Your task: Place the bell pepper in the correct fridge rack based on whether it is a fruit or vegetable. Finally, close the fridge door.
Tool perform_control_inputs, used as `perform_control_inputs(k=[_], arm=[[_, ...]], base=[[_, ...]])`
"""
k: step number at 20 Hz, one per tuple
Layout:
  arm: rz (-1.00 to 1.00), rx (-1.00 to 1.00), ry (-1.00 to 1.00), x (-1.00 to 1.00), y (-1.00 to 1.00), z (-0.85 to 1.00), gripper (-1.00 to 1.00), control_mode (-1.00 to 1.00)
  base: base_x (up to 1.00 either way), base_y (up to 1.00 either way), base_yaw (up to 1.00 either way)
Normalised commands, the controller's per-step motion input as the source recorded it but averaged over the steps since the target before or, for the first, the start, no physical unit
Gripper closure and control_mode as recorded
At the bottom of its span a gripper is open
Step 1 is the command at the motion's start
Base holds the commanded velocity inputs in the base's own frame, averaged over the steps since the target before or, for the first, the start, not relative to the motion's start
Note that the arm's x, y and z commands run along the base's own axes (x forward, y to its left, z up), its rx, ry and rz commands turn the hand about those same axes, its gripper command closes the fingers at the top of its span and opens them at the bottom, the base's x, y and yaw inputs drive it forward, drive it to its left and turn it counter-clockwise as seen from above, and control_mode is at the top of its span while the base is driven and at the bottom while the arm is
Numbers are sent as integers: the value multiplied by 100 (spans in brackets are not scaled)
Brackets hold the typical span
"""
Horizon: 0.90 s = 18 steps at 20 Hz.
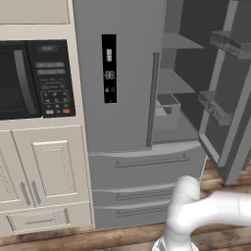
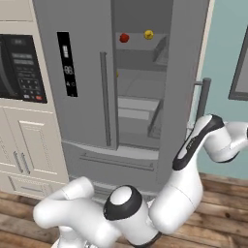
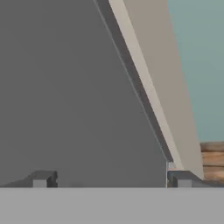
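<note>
Open pincer faces fridge door; door display reads 88.

Arm stretched to my right, jaws wide.
My gripper stands open and empty; my elbow bends low near the base, forearm reaching far right.

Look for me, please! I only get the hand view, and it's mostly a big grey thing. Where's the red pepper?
Observer: In the right base view, the bell pepper sits on a high shelf inside the fridge.
Operator: Is it alone up there?
Observer: No, a small yellow thing lies to its right, apart from it.
Operator: Is the door closed?
Observer: No. In the left base view, the right fridge door stands wide open.
</note>
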Motion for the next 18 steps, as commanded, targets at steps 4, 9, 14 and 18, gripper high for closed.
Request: perform_control_inputs(k=[4, 9, 14, 18], arm=[[7, 4, 0, 6, 100, 1, -100, -100], [6, 4, 0, 7, 100, 8, -100, -100], [0, 3, 0, 18, 100, 24, -100, -100], [-12, 0, 0, 51, 88, 36, -100, -100]], base=[[0, 0, 0], [0, 0, 0], [0, 0, 0], [0, 0, 0]])
